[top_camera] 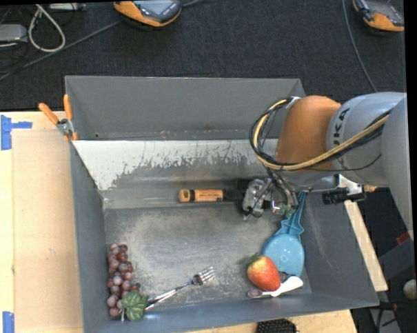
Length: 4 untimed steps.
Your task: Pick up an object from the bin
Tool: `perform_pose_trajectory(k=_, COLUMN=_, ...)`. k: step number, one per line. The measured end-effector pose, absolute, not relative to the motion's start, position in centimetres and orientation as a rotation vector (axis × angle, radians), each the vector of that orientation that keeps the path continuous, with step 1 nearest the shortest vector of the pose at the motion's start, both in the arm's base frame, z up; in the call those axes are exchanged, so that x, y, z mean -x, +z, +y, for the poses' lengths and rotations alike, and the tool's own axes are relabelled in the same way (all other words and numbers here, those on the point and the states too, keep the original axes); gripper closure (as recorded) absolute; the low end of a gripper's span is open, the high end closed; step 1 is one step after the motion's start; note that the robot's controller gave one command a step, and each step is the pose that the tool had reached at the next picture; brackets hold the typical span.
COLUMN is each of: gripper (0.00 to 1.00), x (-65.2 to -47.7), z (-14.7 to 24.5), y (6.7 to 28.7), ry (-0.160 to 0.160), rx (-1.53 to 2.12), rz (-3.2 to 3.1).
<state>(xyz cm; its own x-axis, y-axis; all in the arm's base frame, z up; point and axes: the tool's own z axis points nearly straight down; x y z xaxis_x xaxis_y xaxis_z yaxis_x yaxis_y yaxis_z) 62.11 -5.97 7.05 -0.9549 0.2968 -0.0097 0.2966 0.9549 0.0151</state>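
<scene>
Orange-handled tool (201,195) lies along the back wall of the bin (192,115), its dark end just beside the pincer (255,200). Whether the pincer is open or closed cannot be told. A good grasp likely means squaring across the shaft, clear of the blue scoop (285,252).

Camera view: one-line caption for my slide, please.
End effector in the bin by its far wall, beside an orange-handled tool; blue scoop, strawberry, fork and grapes lie nearer.
</scene>
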Motion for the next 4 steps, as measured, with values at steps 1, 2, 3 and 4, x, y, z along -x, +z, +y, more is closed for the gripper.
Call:
perform_pose_trajectory(k=1, gripper=1.00, x=-62.0, z=-7.6, y=8.2, ry=0.022, rx=-0.488, rz=3.092)
perform_pose_trajectory(k=2, gripper=1.00, x=-61.8, z=-6.7, y=7.9, ry=0.022, rx=-0.507, rz=3.091)
perform_pose_trajectory(k=3, gripper=1.00, x=-62.0, z=-8.3, y=8.1, ry=0.022, rx=-0.524, rz=3.089)
perform_pose_trajectory(k=4, gripper=1.00, x=-62.0, z=-8.3, y=10.4, ry=0.027, rx=-0.552, rz=3.083)
